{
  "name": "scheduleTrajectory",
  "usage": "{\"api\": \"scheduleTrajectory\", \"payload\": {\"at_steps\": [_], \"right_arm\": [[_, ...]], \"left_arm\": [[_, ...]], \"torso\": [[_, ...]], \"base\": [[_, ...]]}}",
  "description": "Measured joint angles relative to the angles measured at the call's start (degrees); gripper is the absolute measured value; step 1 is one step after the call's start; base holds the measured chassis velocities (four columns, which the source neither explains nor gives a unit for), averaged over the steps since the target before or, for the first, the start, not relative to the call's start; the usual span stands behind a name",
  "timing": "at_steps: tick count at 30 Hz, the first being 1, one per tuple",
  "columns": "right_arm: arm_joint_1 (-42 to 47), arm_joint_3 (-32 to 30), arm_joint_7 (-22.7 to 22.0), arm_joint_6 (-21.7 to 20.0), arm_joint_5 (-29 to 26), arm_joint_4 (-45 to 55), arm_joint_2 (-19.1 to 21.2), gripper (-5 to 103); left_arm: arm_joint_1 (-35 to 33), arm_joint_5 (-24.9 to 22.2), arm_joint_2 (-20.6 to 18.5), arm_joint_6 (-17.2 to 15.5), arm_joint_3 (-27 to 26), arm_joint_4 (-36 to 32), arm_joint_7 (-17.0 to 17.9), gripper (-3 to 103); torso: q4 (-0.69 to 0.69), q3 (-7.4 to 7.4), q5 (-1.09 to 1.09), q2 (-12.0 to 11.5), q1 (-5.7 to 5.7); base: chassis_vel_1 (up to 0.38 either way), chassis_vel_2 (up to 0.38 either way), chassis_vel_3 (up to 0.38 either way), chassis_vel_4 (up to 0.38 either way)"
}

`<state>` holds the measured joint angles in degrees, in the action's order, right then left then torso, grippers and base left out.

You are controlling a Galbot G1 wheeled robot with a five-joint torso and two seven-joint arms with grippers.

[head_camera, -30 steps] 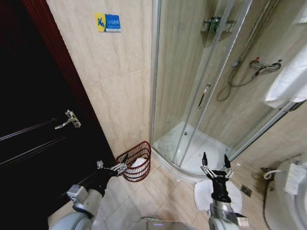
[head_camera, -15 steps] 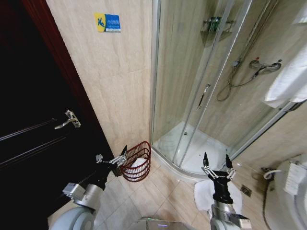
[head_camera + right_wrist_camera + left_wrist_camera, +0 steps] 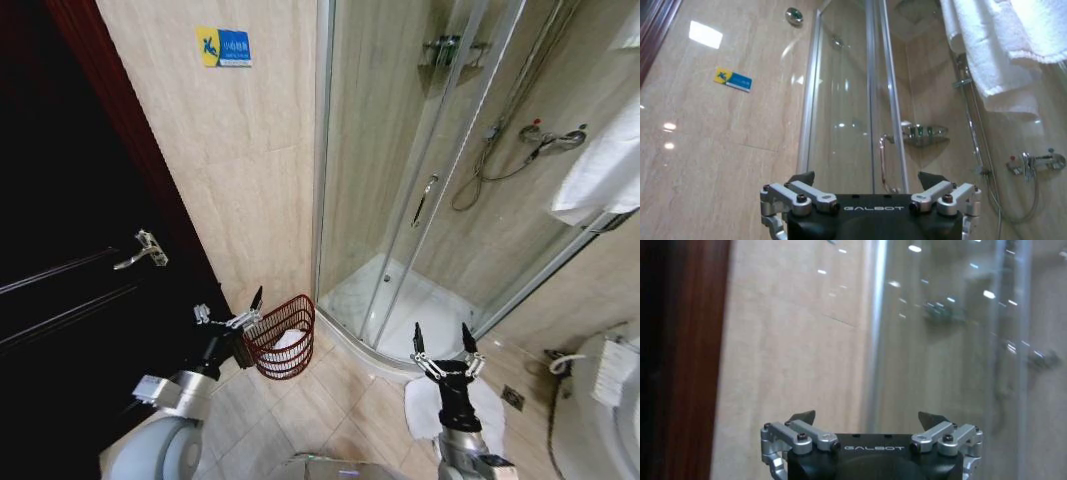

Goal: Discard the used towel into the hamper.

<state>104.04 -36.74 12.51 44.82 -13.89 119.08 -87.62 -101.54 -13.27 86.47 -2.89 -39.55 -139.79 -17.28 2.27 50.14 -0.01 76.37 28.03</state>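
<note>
The hamper, a small round reddish-brown wire basket, stands on the floor against the tiled wall beside the shower. A white towel lies inside it. My left gripper is open and holds nothing, raised just left of the hamper's rim. In the left wrist view that gripper faces the wall and the shower glass. My right gripper is open with nothing in it, upright near the shower's curved base; the right wrist view has it pointing at the glass door.
A dark wooden door with a lever handle stands at the left. The glass shower enclosure fills the middle. A white cloth lies on the floor under my right arm. A white towel hangs at the right; a toilet sits below.
My left gripper has risen, still just left of the hamper's rim. The right gripper has stayed at about the same height. The towel stays in the hamper.
</note>
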Motion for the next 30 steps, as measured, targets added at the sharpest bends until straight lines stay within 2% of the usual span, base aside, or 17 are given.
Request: {"api": "scheduleTrajectory", "payload": {"at_steps": [2, 6, 14, 30], "right_arm": [[0.14, -0.01, -0.08, 0.19, 0.98, 0.34, -0.27, 100], [0.36, -0.08, -0.24, 0.51, 2.06, 0.66, -0.72, 100], [0.32, -0.07, -0.71, 0.23, 2.62, 0.99, -1.37, 100], [-1.27, -0.78, -3.38, -1.79, 1.4, 4.89, -1.31, 100]], "left_arm": [[-0.03, -0.01, -3.2, 0.46, -0.02, 0.53, -0.22, 100], [0.45, -0.16, -5.45, 0.6, 0.07, 1.61, -0.24, 100], [1.08, -0.08, -4.97, -0.73, 0.99, 2.44, -0.32, 100], [1.05, -0.06, -4.81, -0.97, 1.0, 2.35, -0.31, 100]], "torso": [[0.0, 0.0, 0.0, 0.0, 0.0], [0.0, 0.0, 0.0, 0.0, 0.0], [0.0, 0.0, 0.01, 0.0, 0.0], [0.0, 0.0, 0.01, 0.0, 0.0]], "base": [[0.0, 0.0, 0.0, 0.0], [0.0, 0.0, 0.0, 0.0], [0.0, 0.0, 0.0, 0.0], [0.0, 0.0, 0.0, 0.0]]}}
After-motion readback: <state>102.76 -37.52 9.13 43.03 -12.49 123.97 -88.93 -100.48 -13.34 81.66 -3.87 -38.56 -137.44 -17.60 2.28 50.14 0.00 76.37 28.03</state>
